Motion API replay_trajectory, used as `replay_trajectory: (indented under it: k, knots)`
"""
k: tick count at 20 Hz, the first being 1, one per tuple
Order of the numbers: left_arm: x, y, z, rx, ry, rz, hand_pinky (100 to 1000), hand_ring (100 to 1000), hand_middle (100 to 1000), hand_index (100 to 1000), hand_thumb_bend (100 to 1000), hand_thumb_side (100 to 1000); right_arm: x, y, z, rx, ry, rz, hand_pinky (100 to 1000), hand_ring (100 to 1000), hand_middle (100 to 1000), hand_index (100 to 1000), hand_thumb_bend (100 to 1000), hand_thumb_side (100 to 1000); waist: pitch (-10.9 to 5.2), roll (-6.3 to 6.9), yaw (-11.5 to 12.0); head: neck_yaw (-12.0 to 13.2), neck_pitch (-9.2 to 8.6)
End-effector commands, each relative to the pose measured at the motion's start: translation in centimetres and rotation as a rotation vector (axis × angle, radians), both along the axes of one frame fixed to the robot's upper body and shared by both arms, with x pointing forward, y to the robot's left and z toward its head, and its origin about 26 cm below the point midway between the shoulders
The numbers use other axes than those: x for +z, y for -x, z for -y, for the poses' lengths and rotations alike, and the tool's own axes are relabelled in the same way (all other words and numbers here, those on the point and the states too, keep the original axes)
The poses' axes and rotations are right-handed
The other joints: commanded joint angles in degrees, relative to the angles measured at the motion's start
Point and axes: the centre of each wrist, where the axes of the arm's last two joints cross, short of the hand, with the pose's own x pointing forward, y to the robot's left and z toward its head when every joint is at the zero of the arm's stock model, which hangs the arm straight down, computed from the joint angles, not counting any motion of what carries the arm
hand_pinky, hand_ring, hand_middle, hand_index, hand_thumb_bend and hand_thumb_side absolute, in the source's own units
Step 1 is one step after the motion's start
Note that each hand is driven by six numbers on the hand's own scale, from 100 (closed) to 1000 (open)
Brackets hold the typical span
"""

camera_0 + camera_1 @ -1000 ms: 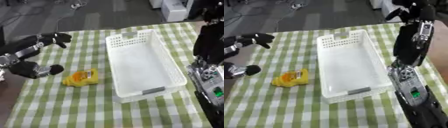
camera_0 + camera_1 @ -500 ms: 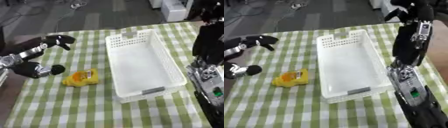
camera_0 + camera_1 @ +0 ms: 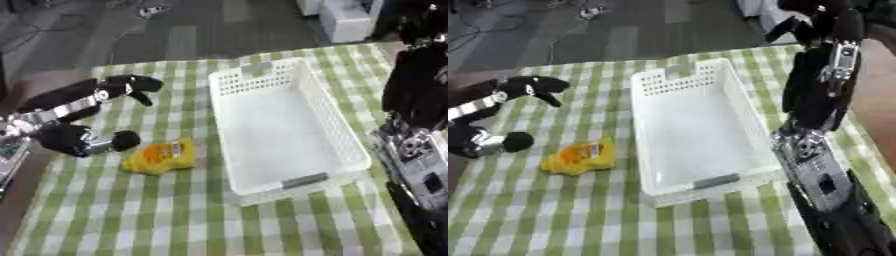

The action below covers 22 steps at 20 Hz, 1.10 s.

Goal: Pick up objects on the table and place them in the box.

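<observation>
A yellow squeeze bottle (image 3: 161, 156) lies on the green-checked tablecloth, left of the white plastic box (image 3: 282, 131), which has nothing in it. My left hand (image 3: 72, 139) hovers open just left of the bottle. Its fingers (image 3: 129, 85) stretch out above the bottle and its thumb tip (image 3: 125, 140) is close to the bottle's left end, not holding it. My right hand (image 3: 814, 19) is raised high at the top right, beyond the box, relaxed and holding nothing.
My right arm (image 3: 822, 165) runs down the right side, beside the box's right wall. The table's far edge (image 3: 175, 62) borders a grey floor with cables. Bare cloth lies in front of the box and bottle.
My left hand has slid a little to the right, bringing its thumb closer to the yellow bottle. Bottle, box and right arm have not moved.
</observation>
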Motion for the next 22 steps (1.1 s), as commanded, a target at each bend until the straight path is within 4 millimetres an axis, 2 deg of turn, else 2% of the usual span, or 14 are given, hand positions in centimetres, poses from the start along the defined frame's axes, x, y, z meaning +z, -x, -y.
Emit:
replay_trajectory:
  k: [1,7,12,16,22]
  knots:
    - [0.7,-0.3,0.3,0.007,0.014,0.034,963,803,934,970,440,925,1.0,-0.1,-0.2,0.014,0.006,0.032,367,618,639,737,100,933,-0.46,-0.08,0.05,0.12,-0.18]
    - [0.1,-0.8,1.1,0.06,0.067,0.087,957,799,931,961,441,902,0.9,0.0,-0.2,0.015,0.005,0.029,367,618,639,737,100,934,-0.49,-0.16,0.1,2.58,-0.18]
    - [-1.2,-1.4,1.9,0.104,0.106,0.096,954,785,926,958,454,890,0.9,0.0,-0.2,0.016,0.004,0.029,367,618,638,737,100,933,-0.54,-0.3,0.11,4.5,-0.44]
    - [-2.4,-1.7,2.5,0.122,0.113,0.087,954,783,925,960,458,896,0.9,0.0,-0.2,0.017,0.003,0.029,367,618,639,737,100,934,-0.53,-0.38,0.13,5.39,-0.64]
    - [-3.1,-1.7,3.3,0.095,0.086,0.092,956,789,922,956,465,909,0.8,0.0,-0.2,0.018,0.004,0.028,367,618,638,737,100,933,-0.57,-0.39,0.13,5.49,-0.65]
